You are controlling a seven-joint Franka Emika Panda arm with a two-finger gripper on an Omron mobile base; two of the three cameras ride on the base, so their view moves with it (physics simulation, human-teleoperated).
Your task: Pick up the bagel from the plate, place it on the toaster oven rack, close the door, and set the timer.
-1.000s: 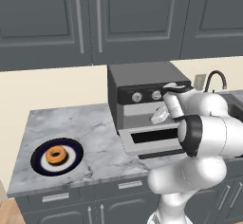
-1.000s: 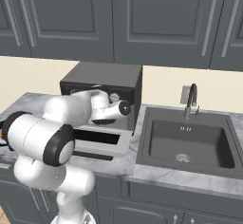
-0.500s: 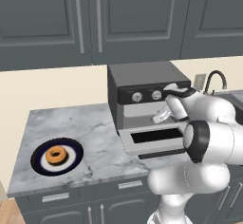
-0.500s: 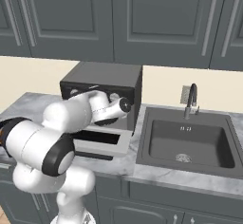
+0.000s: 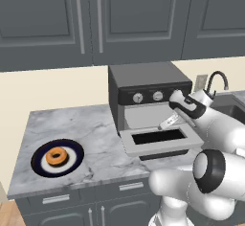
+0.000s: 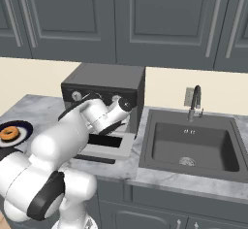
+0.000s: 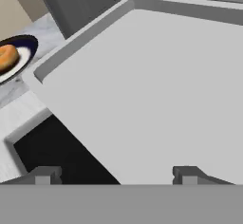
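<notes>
Well, I am looking at the end effector (image 5: 166, 123) first: its fingertips are standing wide apart in the hand view with nothing between them, so it is carrying nothing. It is hanging at the mouth of the toaster oven (image 5: 143, 79), just above the toaster oven rack (image 5: 143, 117), which is lying pale and bare under the hand camera.

Against the pictures of a second ago, the hand is hardly shifting at the opening. It is mainly the forearm and elbow that are swinging, dropping at 4 o'clock in the left base view. The door (image 5: 131, 146) is staying dropped flat at 6 o'clock of the opening, and the bagel (image 5: 57, 156) is staying where it was, sitting in the middle of the plate (image 5: 38, 166) on the bench (image 5: 95, 129), well apart from the oven at roughly 8 o'clock of it.

I am reading this as the opening step being finished, with the pick-up not yet begun. For the next move, I am judging that the arm has to reach into the opening and pull the toaster oven rack out over the door.
</notes>
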